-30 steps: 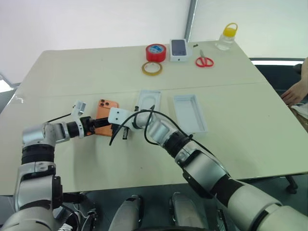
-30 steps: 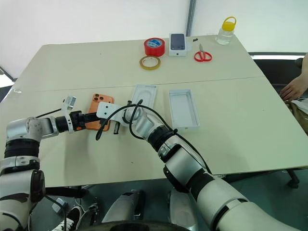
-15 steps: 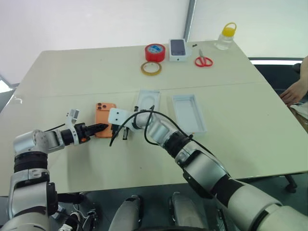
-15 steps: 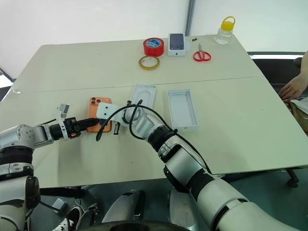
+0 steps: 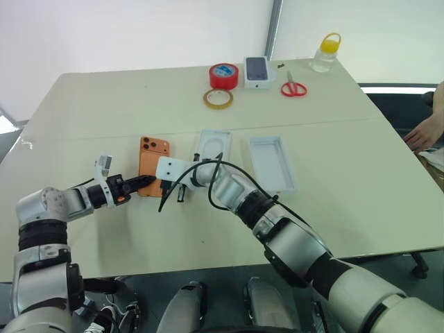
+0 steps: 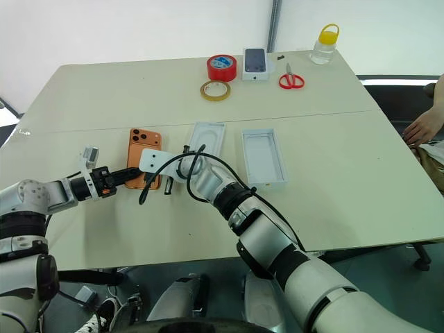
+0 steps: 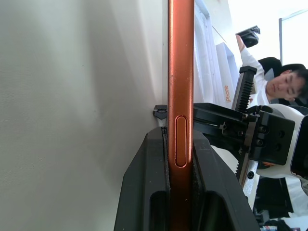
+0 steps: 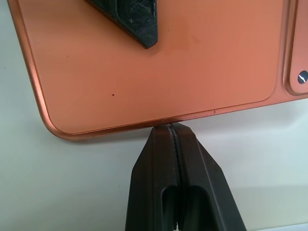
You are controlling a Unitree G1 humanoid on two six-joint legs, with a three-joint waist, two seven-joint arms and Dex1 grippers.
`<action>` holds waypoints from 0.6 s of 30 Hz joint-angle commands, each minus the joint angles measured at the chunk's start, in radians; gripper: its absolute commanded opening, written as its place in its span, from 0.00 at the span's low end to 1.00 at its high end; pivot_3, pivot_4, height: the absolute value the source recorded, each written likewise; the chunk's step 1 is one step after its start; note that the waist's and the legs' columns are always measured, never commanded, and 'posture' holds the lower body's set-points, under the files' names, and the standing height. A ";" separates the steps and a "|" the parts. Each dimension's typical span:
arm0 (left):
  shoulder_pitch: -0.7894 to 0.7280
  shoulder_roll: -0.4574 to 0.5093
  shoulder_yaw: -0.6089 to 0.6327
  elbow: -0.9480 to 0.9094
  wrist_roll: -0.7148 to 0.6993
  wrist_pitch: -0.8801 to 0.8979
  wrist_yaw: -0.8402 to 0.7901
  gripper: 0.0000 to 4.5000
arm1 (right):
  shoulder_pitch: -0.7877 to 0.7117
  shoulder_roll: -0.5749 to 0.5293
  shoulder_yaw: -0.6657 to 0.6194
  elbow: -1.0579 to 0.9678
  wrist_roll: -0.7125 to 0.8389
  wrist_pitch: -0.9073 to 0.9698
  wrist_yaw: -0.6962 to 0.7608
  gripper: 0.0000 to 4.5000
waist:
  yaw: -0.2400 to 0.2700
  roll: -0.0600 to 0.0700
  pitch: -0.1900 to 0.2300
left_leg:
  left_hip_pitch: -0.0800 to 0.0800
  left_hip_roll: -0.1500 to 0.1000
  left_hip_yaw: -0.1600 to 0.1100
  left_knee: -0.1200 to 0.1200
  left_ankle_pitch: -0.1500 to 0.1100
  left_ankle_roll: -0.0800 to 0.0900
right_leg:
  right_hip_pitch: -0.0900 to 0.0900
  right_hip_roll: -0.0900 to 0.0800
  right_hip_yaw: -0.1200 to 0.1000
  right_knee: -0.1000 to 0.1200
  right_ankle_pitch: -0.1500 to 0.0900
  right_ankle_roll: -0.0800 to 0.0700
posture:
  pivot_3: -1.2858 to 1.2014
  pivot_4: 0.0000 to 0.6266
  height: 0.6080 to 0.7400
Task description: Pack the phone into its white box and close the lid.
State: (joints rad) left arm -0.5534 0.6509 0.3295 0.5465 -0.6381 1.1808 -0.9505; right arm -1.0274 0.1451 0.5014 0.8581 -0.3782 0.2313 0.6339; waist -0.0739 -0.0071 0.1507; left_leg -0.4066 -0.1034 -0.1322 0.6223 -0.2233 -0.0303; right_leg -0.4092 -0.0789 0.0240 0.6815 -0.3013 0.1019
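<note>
**Phone gripped at its left edge on the table**

**Head views**
- The table (image 5: 97, 104) is a pale beige surface with 1 seam line across its width. White wall panels stand behind it, with 1 grey vertical post.
- The phone (image 5: 152, 158) lies back-up on the table, camera cluster at the far corner.
- The left tool (image 5: 142, 183) is clenched on the phone's left edge.
- The right tool (image 6: 164, 182) sits just beside the phone's near right corner, fingers pressed together with nothing between them.
- The insert (image 5: 214, 146) with an oval recess lies right of the phone. The white box (image 5: 272, 163) lies right of the insert, open, apart from the phone.
- At the far edge: red tape roll (image 5: 223, 75), yellow tape ring (image 5: 218, 98), small white box (image 5: 257, 72), red scissors (image 5: 294, 88), bottle (image 5: 327, 53) with a yellow cap.
- A person's arm (image 5: 424, 132) rests at the right edge.

**Left wrist view**
- The phone's orange side rail (image 7: 181, 96) runs between the 2 black fingers (image 7: 149, 192), which clamp it at the side button. The beige table surface lies alongside. A person sits in the background.

**Right wrist view**
- The 2 fingertips (image 8: 169, 144) meet in a closed seam touching the phone's rim near a rounded corner. The other tool's black fingertip (image 8: 132, 21) lies on the orange back.
</note>
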 commanded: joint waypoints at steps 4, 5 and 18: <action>0.008 0.001 0.022 -0.015 -0.018 0.022 0.040 0.00 | 0.004 0.000 -0.008 -0.044 0.018 -0.033 0.014 0.00 | 0.001 0.000 0.000 | 0.000 0.000 0.000 0.000 0.000 0.000 | 0.000 0.000 0.000 0.000 0.000 0.000 | 0.52 0.24 1.00; 0.006 -0.002 0.042 -0.007 -0.027 0.027 0.052 0.00 | 0.012 0.002 -0.032 -0.072 0.052 -0.031 0.038 0.00 | 0.001 0.000 0.000 | 0.000 0.000 0.000 0.000 0.000 0.000 | 0.000 0.000 0.000 0.000 0.000 0.000 | 0.52 0.24 1.00; 0.118 -0.163 0.354 -0.226 -0.244 0.152 0.304 0.00 | 0.149 -0.203 -0.154 -0.549 0.306 0.109 0.323 0.63 | 0.010 -0.001 0.000 | -0.002 0.000 -0.001 0.001 -0.001 0.001 | 0.000 -0.001 -0.001 -0.002 0.000 0.000 | 0.52 0.24 1.00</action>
State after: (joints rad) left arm -0.4244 0.4979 0.6236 0.3842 -0.8205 1.3259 -0.6798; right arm -0.8890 -0.0404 0.3349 0.3696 -0.0746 0.3703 0.9331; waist -0.0639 -0.0085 0.1511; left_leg -0.4092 -0.1033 -0.1328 0.6229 -0.2241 -0.0290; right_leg -0.4091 -0.0796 0.0230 0.6790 -0.3013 0.1020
